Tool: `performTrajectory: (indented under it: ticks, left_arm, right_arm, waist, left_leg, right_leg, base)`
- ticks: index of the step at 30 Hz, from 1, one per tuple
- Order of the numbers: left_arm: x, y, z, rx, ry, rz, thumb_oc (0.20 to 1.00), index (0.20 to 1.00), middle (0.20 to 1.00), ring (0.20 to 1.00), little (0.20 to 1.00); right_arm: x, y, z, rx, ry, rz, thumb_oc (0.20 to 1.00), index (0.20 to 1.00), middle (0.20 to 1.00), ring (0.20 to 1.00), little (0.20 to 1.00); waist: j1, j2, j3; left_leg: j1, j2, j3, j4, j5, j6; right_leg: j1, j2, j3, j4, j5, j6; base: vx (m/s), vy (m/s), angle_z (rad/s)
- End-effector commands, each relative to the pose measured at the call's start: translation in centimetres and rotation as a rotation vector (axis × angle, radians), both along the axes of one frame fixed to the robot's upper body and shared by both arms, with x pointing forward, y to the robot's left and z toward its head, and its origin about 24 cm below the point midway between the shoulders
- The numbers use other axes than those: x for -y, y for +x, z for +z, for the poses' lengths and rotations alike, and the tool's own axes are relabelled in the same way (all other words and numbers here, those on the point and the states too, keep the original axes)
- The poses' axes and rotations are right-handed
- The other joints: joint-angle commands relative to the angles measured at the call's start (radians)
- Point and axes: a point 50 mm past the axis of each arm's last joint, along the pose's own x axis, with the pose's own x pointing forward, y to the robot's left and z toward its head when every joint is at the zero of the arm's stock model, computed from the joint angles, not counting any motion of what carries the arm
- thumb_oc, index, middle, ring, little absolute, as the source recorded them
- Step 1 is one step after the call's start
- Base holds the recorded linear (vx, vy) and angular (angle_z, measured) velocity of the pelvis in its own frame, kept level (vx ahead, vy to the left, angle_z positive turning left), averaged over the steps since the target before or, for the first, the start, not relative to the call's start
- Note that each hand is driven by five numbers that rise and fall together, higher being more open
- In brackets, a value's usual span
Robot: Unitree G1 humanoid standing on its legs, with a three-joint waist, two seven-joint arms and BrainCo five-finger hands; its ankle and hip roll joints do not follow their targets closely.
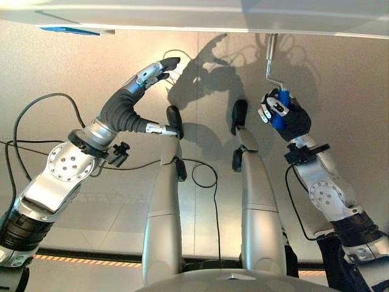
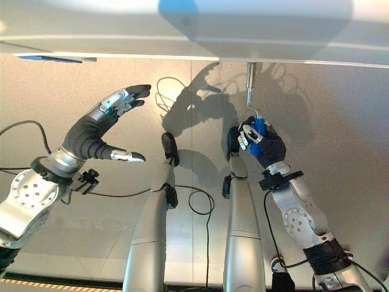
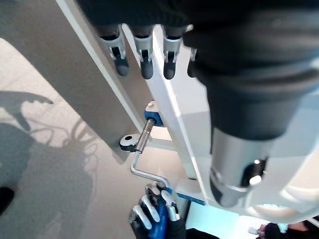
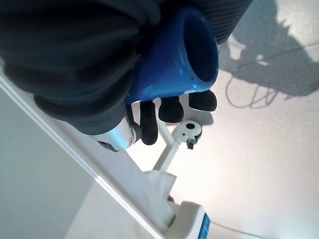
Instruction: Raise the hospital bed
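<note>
Right hand clamped on blue crank handle, fingers wrapped round it, dark tips curled over the blue grip in the right wrist view. Handle set on the end of a bent silver crank rod, running up to a socket with a blue fitting under the bed frame. Crank hanging just below the frame's lower edge, toward its right end as seen from the head views. White frame rail stretched across the far side of both eye views, floor pale beneath.

Left hand held up in the air, empty, fingers straight and spread apart, thumb out to the side, touching nothing. Sits well apart from the crank, below the frame's left part. From the left wrist view, fingers extended toward the frame rail, not touching it, crank and right hand visible past them.
</note>
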Motion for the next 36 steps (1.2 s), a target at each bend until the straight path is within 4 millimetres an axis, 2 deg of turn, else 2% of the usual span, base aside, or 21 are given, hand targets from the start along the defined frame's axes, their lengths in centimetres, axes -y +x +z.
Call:
performTrajectory:
  ticks: [1,9,11,12,13,15,18,21,26,27,29,31,32,34,36]
  left_arm:
    - [0.9,-2.0,1.2,0.083,-0.057,-0.103,1.0,1.0,1.0,1.0,1.0]
    - [0.7,-2.0,1.2,0.088,-0.084,-0.085,1.0,1.0,1.0,1.0,1.0]
    - [0.6,-2.0,1.1,0.089,-0.081,-0.073,1.0,1.0,1.0,1.0,1.0]
    - [0.6,-2.0,1.1,0.089,-0.081,-0.073,1.0,1.0,1.0,1.0,1.0]
    - [0.6,-1.9,1.1,0.093,-0.069,-0.062,1.0,1.0,1.0,1.0,1.0]
    - [0.8,-1.7,1.0,0.091,-0.059,-0.061,1.0,1.0,1.0,1.0,1.0]
    - [1.3,-1.5,0.9,0.083,-0.045,-0.08,1.0,1.0,1.0,1.0,1.0]
    - [1.9,-1.4,0.8,0.076,-0.033,-0.105,1.0,1.0,1.0,1.0,1.0]
    - [3.6,-1.1,0.6,0.04,-0.021,-0.199,1.0,1.0,1.0,1.0,1.0]
    - [3.9,-0.9,0.6,0.033,-0.019,-0.212,1.0,1.0,1.0,1.0,1.0]
    - [4.2,-0.9,0.6,0.03,-0.015,-0.226,1.0,1.0,1.0,1.0,1.0]
    - [5.3,-0.7,0.8,0.026,-0.013,-0.281,1.0,1.0,1.0,1.0,1.0]
    - [5.3,-0.7,0.8,0.026,-0.013,-0.282,1.0,1.0,1.0,1.0,1.0]
    - [6.0,-0.7,1.3,0.038,-0.025,-0.316,1.0,1.0,1.0,1.0,1.0]
    - [6.2,-0.6,1.4,0.044,-0.034,-0.324,1.0,1.0,1.0,1.0,1.0]
  right_arm:
    - [5.6,-2.5,8.1,0.484,0.143,-0.296,0.2,0.2,0.2,0.2,0.2]
    - [7.9,-2.7,7.0,0.443,0.139,-0.499,0.2,0.2,0.2,0.2,0.2]
    - [8.8,-2.5,6.4,0.396,0.054,-0.622,0.2,0.2,0.2,0.2,0.2]
    - [8.8,-2.5,6.4,0.396,0.054,-0.623,0.2,0.2,0.2,0.2,0.2]
    - [9.5,-2.1,6.1,0.356,-0.087,-0.726,0.2,0.2,0.2,0.2,0.2]
    - [10.7,-1.3,5.1,0.27,-0.222,-0.822,0.2,0.2,0.2,0.2,0.2]
    - [11.7,0.4,3.8,0.149,-0.327,-0.881,0.2,0.2,0.2,0.2,0.2]
    - [12.3,2.2,2.5,0.041,-0.44,-0.908,0.2,0.2,0.2,0.2,0.2]
    - [16.0,5.9,0.3,-0.291,-0.671,-0.977,0.2,0.2,0.2,0.2,0.2]
    - [16.2,6.8,0.4,-0.346,-0.744,-0.956,0.2,0.2,0.2,0.2,0.2]
    - [16.6,7.1,0.5,-0.396,-0.791,-0.953,0.2,0.2,0.2,0.2,0.2]
    - [17.5,7.4,0.0,-0.54,-0.845,-0.936,0.2,0.2,0.2,0.2,0.2]
    - [17.5,7.4,0.1,-0.539,-0.845,-0.937,0.2,0.2,0.2,0.2,0.2]
    - [16.6,8.1,0.0,-0.588,-0.97,-0.892,0.2,0.2,0.2,0.2,0.2]
    - [16.2,8.4,0.0,-0.59,-0.982,-0.882,0.2,0.2,0.2,0.2,0.2]
  waist:
    - [-0.033,-0.025,-0.021]
    - [-0.041,-0.029,-0.021]
    - [-0.04,-0.028,-0.021]
    - [-0.04,-0.028,-0.021]
    - [-0.039,-0.027,-0.021]
    - [-0.034,-0.024,-0.021]
    - [-0.026,-0.016,-0.021]
    - [-0.015,-0.006,-0.021]
    - [0.016,0.007,-0.021]
    - [0.022,0.013,-0.021]
    - [0.027,0.016,-0.021]
    - [0.05,0.035,-0.021]
    - [0.05,0.035,-0.021]
    - [0.067,0.052,-0.021]
    - [0.071,0.057,-0.021]
  left_leg:
    - [0.052,0.008,0.011,0.055,-0.082,-0.012]
    - [0.061,0.01,0.008,0.04,-0.078,-0.014]
    - [0.065,0.011,0.009,0.036,-0.079,-0.014]
    - [0.065,0.011,0.009,0.036,-0.079,-0.014]
    - [0.064,0.011,0.006,0.037,-0.08,-0.012]
    - [0.061,0.01,0.003,0.039,-0.079,-0.011]
    - [0.057,0.008,-0.001,0.039,-0.079,-0.009]
    - [0.052,0.007,-0.001,0.039,-0.079,-0.008]
    - [0.048,0.006,-0.002,0.041,-0.077,-0.01]
    - [0.042,0.008,-0.001,0.043,-0.077,-0.011]
    - [0.039,0.008,-0.001,0.043,-0.076,-0.012]
    - [0.03,0.005,-0.005,0.047,-0.075,-0.013]
    - [0.03,0.005,-0.005,0.047,-0.075,-0.013]
    - [0.027,0.002,-0.007,0.05,-0.075,-0.011]
    - [0.022,0.001,-0.008,0.056,-0.076,-0.011]
  right_leg:
    - [0.079,0.028,-0.004,-0.134,0.08,0.092]
    - [0.086,0.033,-0.006,-0.136,0.073,0.089]
    - [0.085,0.034,-0.008,-0.136,0.073,0.087]
    - [0.085,0.035,-0.008,-0.136,0.073,0.087]
    - [0.085,0.034,-0.008,-0.134,0.071,0.086]
    - [0.083,0.034,-0.01,-0.129,0.069,0.084]
    - [0.08,0.033,-0.014,-0.125,0.069,0.083]
    - [0.072,0.033,-0.014,-0.118,0.067,0.082]
    - [0.067,0.032,-0.019,-0.11,0.068,0.078]
    - [0.062,0.032,-0.02,-0.111,0.07,0.077]
    - [0.06,0.032,-0.021,-0.11,0.069,0.077]
    - [0.055,0.031,-0.025,-0.106,0.068,0.077]
    - [0.055,0.031,-0.025,-0.106,0.068,0.077]
    - [0.052,0.029,-0.026,-0.1,0.064,0.075]
    - [0.048,0.029,-0.027,-0.096,0.062,0.075]
  base:
    - [0.0,0.0,0.0]
    - [0.0,-0.009,0.0]
    - [0.0,0.0,0.0]
    - [0.0,0.0,0.0]
    - [0.0,0.0,0.0]
    - [0.0,0.0,0.0]
    - [0.0,0.0,0.0]
    - [0.0,0.0,0.0]
    - [0.0,0.0,0.0]
    - [0.0,0.0,0.0]
    - [0.0,0.0,0.0]
    - [0.0,0.0,0.0]
    - [-0.01,0.017,0.03]
    - [0.0,0.0,0.0]
    - [0.0,0.002,0.02]
